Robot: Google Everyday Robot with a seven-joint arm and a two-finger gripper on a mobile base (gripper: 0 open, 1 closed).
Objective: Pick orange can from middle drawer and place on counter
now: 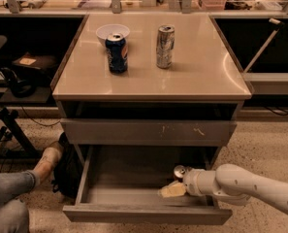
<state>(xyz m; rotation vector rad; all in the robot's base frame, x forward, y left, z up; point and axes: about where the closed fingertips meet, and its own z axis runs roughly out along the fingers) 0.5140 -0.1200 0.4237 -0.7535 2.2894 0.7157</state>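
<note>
Orange-copper below a bright silver top, the orange can (179,172) is small and shows only its upper part; the rest is hidden behind the robot's pale wrist. It seems to stand upright on the floor of the pulled-out middle drawer (129,196), toward the right side and nearer the back than the front panel. The gripper (168,191) is inside the same drawer, just in front of the can and low over the grey floor, pointing left, with the white arm (252,186) reaching in from the right over the drawer's side wall. The gripper is parted wide, but whether it touches the can cannot be told. Above the open drawer sits a closed drawer front (148,131) with pale scratch marks. On the glossy beige counter (206,69) stand a dark blue can (117,52) just in front of a white bowl (112,31), and a taller silver can (165,46) to their right
</note>
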